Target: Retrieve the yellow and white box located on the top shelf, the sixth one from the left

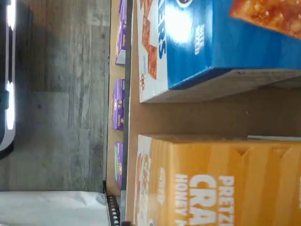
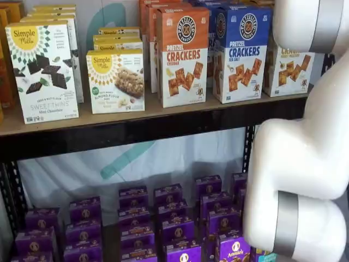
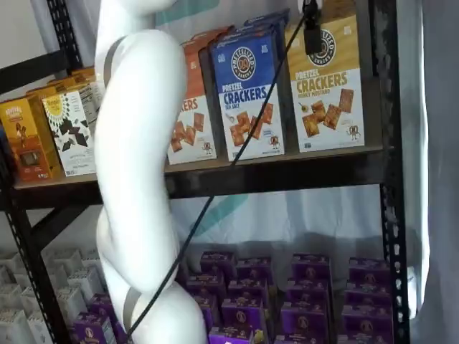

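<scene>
**Yellow box right under my fingers, at the shelf's right end**

Nearest the cameras, my white arm (image 2: 294, 164) covers much of both shelf views. My gripper (image 3: 312, 32) shows only as a black stub with its cable at the top of a shelf view. I see no gap there, but I judge the jaws are spread wide with nothing in them.

The stub hangs before the upper face of the yellow and white box (image 3: 326, 86). That box stands upright, long axis vertical, at the front edge of the top shelf (image 3: 287, 172), at its right end beside the upright. So the coming move runs inward and slightly down onto it.

The wrist view alone shows the box's yellow top (image 1: 221, 183) apart from the blue sea-salt box (image 1: 225, 37), with bare board between for a finger. A shelf view hides part of the yellow box (image 2: 286, 68) behind my arm.
</scene>
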Tool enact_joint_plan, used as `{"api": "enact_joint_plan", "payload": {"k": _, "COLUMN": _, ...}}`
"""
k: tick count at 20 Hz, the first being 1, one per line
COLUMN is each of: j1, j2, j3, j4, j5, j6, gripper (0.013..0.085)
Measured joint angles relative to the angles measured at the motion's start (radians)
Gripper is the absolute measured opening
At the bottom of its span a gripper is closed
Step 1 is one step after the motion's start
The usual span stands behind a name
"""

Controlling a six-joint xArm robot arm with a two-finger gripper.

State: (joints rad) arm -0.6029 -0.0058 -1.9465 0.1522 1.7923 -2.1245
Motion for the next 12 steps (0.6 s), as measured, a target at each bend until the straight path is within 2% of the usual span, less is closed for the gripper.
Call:
{"api": "enact_joint_plan", "payload": {"k": 2, "j1": -0.005, "j2": 0.005, "j3": -0.007, "j4": 0.008, "j5": 0.008, "j6": -0.001, "gripper": 0.077}}
{"api": "enact_joint_plan", "payload": {"k": 3, "j1": -0.006, "j2": 0.006, "j3": -0.009, "j4": 0.011, "j5": 0.01, "j6": -0.001, "gripper": 0.077}}
{"api": "enact_joint_plan", "payload": {"k": 4, "j1": -0.008, "j2": 0.007, "j3": -0.009, "j4": 0.014, "j5": 0.01, "j6": -0.002, "gripper": 0.073}}
{"api": "enact_joint_plan", "payload": {"k": 10, "j1": -0.016, "j2": 0.014, "j3": -0.02, "j4": 0.025, "j5": 0.017, "j6": -0.005, "gripper": 0.073}}
{"api": "enact_joint_plan", "payload": {"k": 12, "j1": -0.019, "j2": 0.014, "j3": -0.019, "j4": 0.03, "j5": 0.017, "j6": -0.006, "gripper": 0.065}}
